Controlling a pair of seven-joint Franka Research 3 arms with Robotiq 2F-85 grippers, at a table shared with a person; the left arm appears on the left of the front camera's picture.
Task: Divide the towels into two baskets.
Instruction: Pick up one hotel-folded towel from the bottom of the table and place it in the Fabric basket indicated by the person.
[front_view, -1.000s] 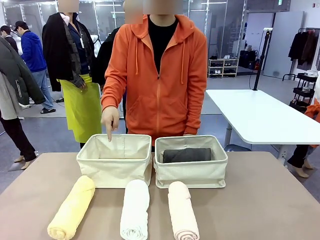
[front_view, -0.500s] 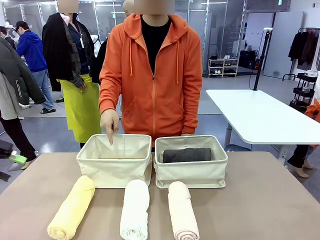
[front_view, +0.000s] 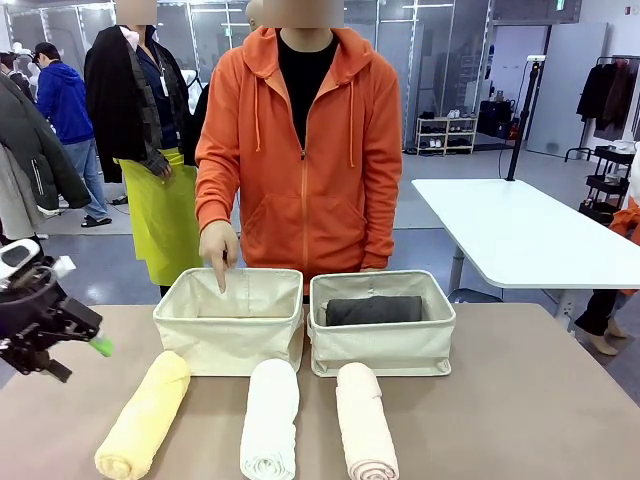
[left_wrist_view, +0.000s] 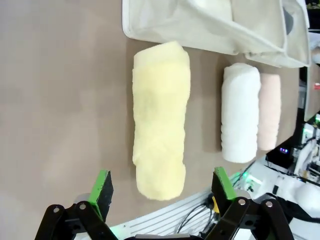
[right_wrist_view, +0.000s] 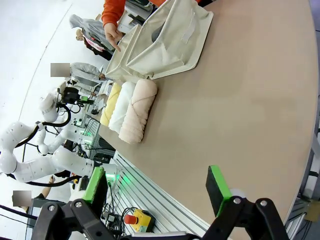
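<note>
Three rolled towels lie side by side on the table's near half: pale yellow (front_view: 143, 415), white (front_view: 270, 418) and pink-beige (front_view: 365, 422). Behind them stand two cream baskets. The left basket (front_view: 230, 340) holds nothing I can see. The right basket (front_view: 380, 350) holds the dark grey towel (front_view: 373, 310). A person's hand (front_view: 218, 250) points a finger down into the left basket. My left gripper (front_view: 80, 355) hovers open at the table's left edge, above and left of the yellow towel (left_wrist_view: 160, 120). The right gripper (right_wrist_view: 156, 186) is open and holds nothing, far from the pink-beige towel (right_wrist_view: 137, 112).
The brown table (front_view: 520, 400) has bare room to the right of the towels and baskets. A person in an orange hoodie (front_view: 305, 170) stands right behind the baskets. A white table (front_view: 520, 235) stands farther back on the right.
My left arm has come in from the left edge and moved right, toward the yellow towel. The person has straightened a little while the hand keeps pointing into the left basket.
</note>
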